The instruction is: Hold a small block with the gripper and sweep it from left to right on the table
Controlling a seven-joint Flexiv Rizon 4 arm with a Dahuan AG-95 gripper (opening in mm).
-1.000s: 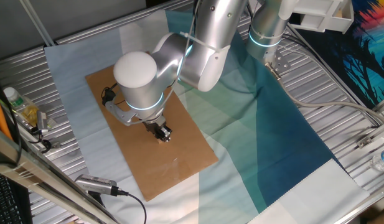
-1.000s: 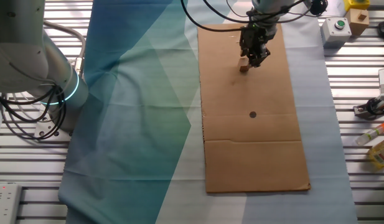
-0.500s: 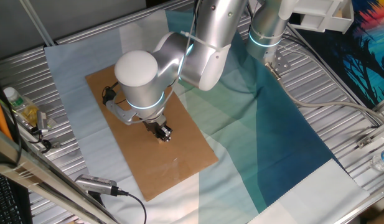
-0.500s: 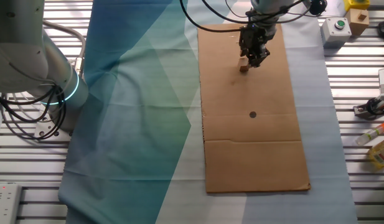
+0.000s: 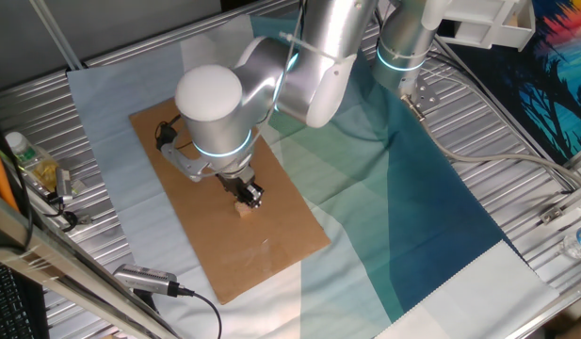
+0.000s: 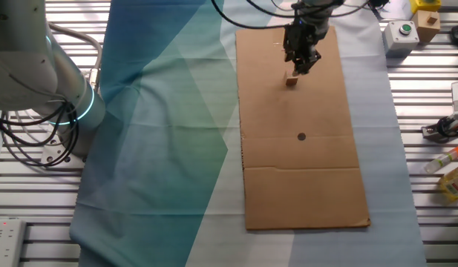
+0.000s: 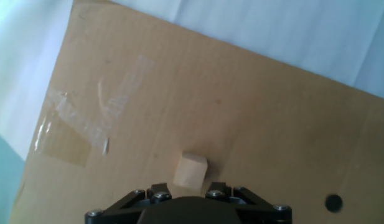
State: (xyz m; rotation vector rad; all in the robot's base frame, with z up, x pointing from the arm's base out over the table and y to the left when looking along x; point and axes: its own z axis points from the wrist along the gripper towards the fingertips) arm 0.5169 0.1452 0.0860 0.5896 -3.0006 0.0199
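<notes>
The small tan block (image 5: pixel 241 208) lies on the brown cardboard (image 5: pixel 271 245) of the table, free of the gripper. My black gripper (image 5: pixel 251 195) hangs just above and beside it, jaws apart and empty. In the other fixed view the block (image 6: pixel 291 79) sits on the cardboard (image 6: pixel 303 178) just below the gripper (image 6: pixel 301 64). In the hand view the block (image 7: pixel 190 170) rests on the cardboard between and beyond the fingertips (image 7: pixel 157 189), with the gripper (image 7: pixel 187 191) at the bottom edge.
The base of my silver arm (image 6: pixel 36 67) stands at the left on the ribbed metal. A grey button box (image 6: pixel 400 33), a black clip (image 6: pixel 442 129) and bottles (image 6: pixel 453 182) lie along the right edge. A dark dot (image 6: pixel 301 136) marks the cardboard; a tape patch (image 7: pixel 86 124) is on it.
The gripper has let go of the block and risen off it. The block now lies alone on the cardboard, about where it was.
</notes>
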